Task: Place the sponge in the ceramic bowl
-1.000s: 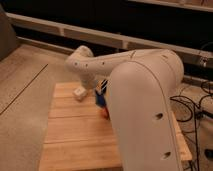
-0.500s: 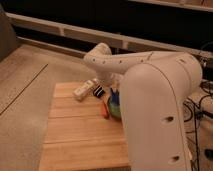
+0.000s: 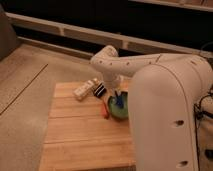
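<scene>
The ceramic bowl (image 3: 114, 112), green inside, sits on the wooden table near its right side, partly hidden by my white arm. My gripper (image 3: 118, 98) hangs over the bowl, pointing down into it. It is opening to let go of the sponge (image 3: 120, 103), a small bright blue block that is low inside the bowl's rim. Whether the sponge touches the bowl's bottom cannot be told.
A thin orange-red stick (image 3: 104, 110) lies just left of the bowl. Behind it are a black-and-white striped block (image 3: 99, 90) and a pale block (image 3: 84, 90). The wooden table (image 3: 75, 135) stands on a grey floor, and my arm (image 3: 165, 110) covers its right side.
My gripper has carried the sponge rightward, from above the table's middle to inside the bowl's rim. My arm has also shifted, and more of the table shows.
</scene>
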Robot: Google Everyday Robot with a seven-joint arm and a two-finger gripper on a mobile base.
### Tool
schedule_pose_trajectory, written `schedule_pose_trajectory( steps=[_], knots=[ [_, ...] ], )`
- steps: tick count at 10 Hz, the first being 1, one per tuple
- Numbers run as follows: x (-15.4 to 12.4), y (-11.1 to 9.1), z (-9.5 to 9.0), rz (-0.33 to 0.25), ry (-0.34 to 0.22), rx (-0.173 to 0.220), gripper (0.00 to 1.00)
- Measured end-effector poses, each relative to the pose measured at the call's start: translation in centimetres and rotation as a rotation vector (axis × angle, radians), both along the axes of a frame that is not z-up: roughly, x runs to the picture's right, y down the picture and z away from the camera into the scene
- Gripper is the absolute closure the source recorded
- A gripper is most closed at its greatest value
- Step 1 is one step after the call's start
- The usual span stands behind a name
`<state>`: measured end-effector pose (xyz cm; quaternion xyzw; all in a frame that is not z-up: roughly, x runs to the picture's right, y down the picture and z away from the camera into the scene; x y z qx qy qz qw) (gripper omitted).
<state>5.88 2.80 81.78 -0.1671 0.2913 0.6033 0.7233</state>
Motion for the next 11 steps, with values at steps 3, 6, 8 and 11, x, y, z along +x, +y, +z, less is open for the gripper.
schedule_pose_trajectory(
  steps=[3,6,8,11],
  knots=[
    [-0.08,0.00,0.01,-0.002,-0.001,0.000,0.54],
    [-0.09,0.00,0.02,-0.002,-0.001,0.000,0.26],
    [-0.08,0.00,0.02,-0.002,0.000,0.000,0.20],
    [-0.03,0.09,0.09,-0.003,0.000,-0.002,0.20]
  ],
)
